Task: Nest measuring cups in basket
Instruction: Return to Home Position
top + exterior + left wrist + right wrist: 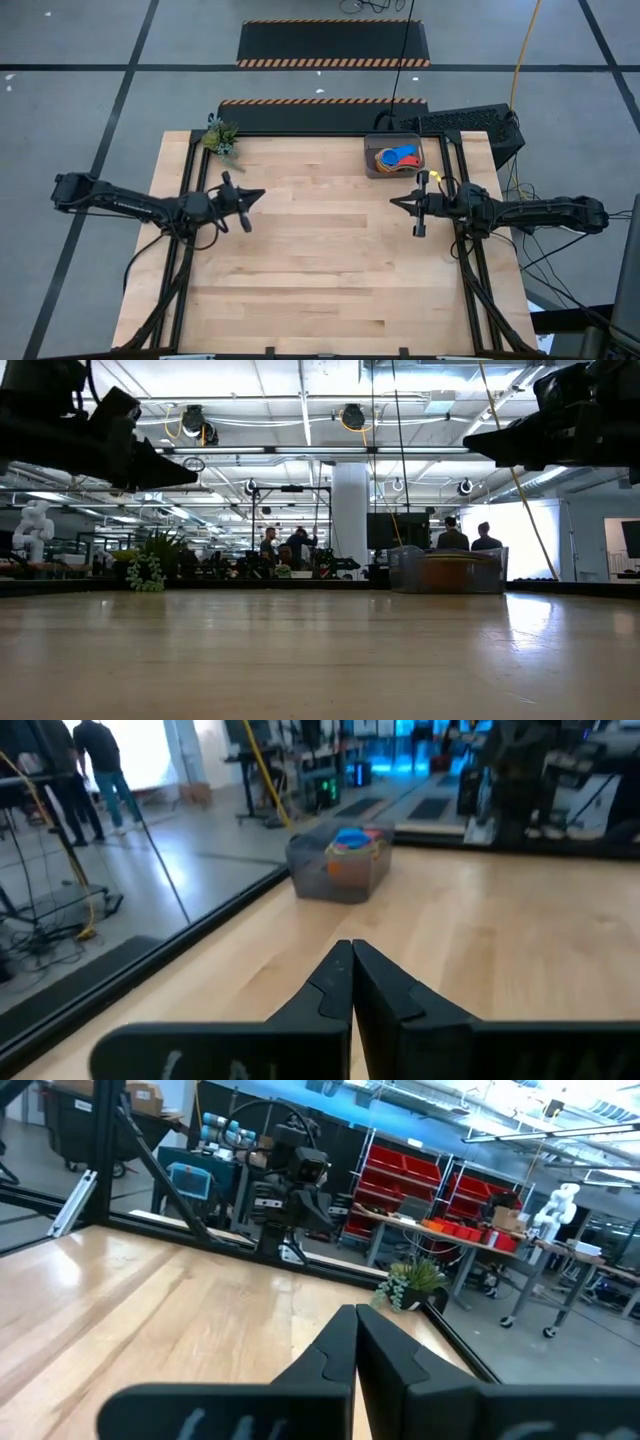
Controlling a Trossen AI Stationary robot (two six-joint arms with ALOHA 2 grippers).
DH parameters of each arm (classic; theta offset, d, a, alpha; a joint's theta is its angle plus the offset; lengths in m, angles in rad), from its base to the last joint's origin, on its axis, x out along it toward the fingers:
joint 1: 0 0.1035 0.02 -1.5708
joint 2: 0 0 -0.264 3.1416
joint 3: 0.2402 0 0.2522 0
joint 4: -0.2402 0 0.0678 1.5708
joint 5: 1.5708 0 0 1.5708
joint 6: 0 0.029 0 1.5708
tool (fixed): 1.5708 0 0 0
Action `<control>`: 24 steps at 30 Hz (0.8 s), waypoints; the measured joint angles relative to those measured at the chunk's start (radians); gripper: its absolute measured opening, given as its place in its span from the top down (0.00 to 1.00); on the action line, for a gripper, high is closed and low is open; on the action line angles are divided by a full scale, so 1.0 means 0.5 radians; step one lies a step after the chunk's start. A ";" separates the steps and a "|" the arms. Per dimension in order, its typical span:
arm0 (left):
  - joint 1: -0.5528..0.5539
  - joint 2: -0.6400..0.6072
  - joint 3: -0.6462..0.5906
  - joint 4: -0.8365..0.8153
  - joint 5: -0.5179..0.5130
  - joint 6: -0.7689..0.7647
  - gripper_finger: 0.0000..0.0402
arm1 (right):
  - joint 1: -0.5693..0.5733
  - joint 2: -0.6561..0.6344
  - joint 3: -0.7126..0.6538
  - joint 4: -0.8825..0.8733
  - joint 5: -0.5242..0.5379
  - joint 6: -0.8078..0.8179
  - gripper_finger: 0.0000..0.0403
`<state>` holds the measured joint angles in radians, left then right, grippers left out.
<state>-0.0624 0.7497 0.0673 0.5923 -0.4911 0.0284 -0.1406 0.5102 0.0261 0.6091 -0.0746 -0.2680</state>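
Left fingers [351, 955] closed; basket [322, 880] holding measuring cups [350, 841] well apart.

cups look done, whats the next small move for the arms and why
Probably just settle both arms at rest and stop: the measuring cups sit stacked inside the basket, and the left pincer and right pincer are shut, empty and well clear of it.

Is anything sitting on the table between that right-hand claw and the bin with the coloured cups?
Nothing visible does. Bare table lies between the right gripper, shut and raised, and the basket holding the measuring cups. The left gripper waits opposite.
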 joint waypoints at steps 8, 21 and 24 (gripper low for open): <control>0.000 -0.138 -0.115 0.151 0.109 0.054 0.98 | -0.001 0.000 0.000 0.002 -0.006 -0.031 1.00; -0.002 -0.395 -0.115 -0.072 0.146 0.058 0.99 | -0.001 -0.207 0.000 -0.160 -0.009 0.030 1.00; -0.001 -0.430 -0.115 -0.111 0.145 0.044 0.97 | -0.001 -0.272 0.000 -0.207 -0.009 0.034 1.00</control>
<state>-0.0628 0.5348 0.0097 0.5369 -0.4187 0.0502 -0.1410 0.3740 0.0261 0.5055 -0.0792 -0.2511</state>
